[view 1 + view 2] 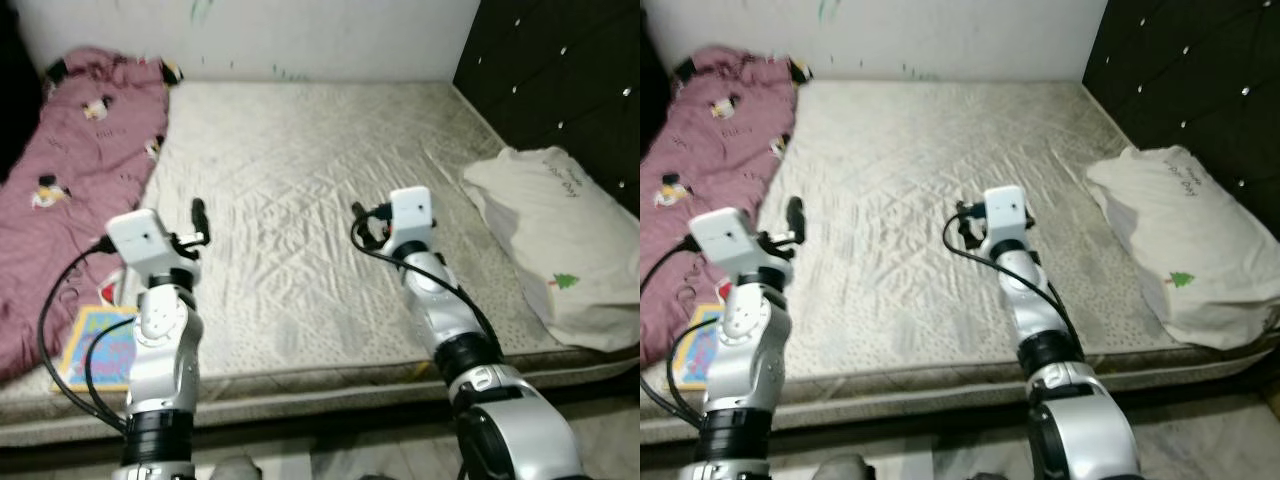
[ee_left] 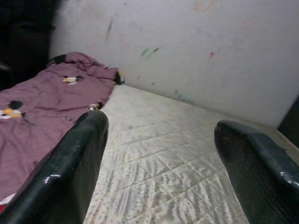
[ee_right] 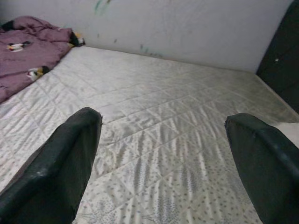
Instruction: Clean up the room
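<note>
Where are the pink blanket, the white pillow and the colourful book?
Pink blanket (image 1: 70, 150), left eye view, on its middle folds.
White pillow (image 1: 555, 245), left eye view, on its flat top.
Colourful book (image 1: 100, 345), left eye view, on the cover beside the left arm.

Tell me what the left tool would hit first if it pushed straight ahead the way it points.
Probably the scribbled wall: the left tool, open, aims well above the bare mattress toward it. The maroon blanket lies off to one side. Depth is unclear.
</note>
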Controlling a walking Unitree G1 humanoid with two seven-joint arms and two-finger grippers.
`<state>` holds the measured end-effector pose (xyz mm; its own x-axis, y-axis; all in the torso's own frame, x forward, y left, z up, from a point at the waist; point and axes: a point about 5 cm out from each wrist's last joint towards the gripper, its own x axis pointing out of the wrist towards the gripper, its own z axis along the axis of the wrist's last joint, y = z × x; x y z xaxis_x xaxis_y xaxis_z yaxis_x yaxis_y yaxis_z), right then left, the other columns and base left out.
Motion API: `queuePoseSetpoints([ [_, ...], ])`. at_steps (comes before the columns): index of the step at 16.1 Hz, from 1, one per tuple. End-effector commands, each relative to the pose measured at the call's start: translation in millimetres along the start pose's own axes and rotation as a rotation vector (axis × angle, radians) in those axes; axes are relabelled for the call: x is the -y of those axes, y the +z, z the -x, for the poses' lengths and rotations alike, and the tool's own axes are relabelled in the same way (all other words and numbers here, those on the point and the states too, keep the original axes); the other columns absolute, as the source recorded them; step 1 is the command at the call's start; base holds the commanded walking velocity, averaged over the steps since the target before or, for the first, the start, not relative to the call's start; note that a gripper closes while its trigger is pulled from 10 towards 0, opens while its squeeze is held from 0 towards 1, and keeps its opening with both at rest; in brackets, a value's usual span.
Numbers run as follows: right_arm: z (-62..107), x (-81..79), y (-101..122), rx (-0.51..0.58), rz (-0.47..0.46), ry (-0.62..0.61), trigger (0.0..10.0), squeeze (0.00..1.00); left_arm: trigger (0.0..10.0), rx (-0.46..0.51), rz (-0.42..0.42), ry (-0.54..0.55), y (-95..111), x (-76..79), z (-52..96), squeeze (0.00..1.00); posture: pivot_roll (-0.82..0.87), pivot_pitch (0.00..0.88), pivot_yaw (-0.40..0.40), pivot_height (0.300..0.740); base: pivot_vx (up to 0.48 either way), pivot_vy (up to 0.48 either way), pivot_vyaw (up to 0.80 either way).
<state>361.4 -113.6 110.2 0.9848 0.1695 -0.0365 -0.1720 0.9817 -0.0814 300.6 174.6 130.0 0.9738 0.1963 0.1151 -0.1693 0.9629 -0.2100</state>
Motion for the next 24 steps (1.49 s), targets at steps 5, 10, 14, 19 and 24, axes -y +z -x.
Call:
queuePoseSetpoints([
  [5,-2.2,-2.9,3.6,0.004,-0.006,0.016,10.0,0.00,10.0,-0.010,-0.002,0.008,-0.1,-3.0,-1.1,0.00,0.08,0.000,-0.049,0.740,0.000,0.480,0.00],
  [10,-2.8,-5.1,3.8,0.002,-0.008,0.037,10.0,0.00,10.0,-0.008,-0.004,0.015,0.2,-3.3,-1.5,0.00,0.08,0.000,-0.049,0.740,0.000,0.480,0.00],
  [14,-3.1,-6.9,5.8,0.014,0.006,0.045,10.0,0.00,10.0,0.002,-0.016,0.027,1.7,-4.6,-2.4,0.00,0.08,0.000,-0.047,0.740,0.000,0.231,0.00],
  [19,-3.4,-8.6,7.5,0.026,0.020,0.056,10.0,0.00,10.0,-0.004,-0.009,0.024,1.4,-4.2,-3.2,0.00,0.08,0.000,-0.048,0.740,0.000,0.259,0.64],
  [24,-3.6,-7.9,6.7,0.018,0.009,0.052,10.0,0.00,10.0,-0.004,-0.008,0.027,1.4,-4.2,-3.4,0.00,0.08,0.000,-0.046,0.740,0.000,0.476,0.09],
])
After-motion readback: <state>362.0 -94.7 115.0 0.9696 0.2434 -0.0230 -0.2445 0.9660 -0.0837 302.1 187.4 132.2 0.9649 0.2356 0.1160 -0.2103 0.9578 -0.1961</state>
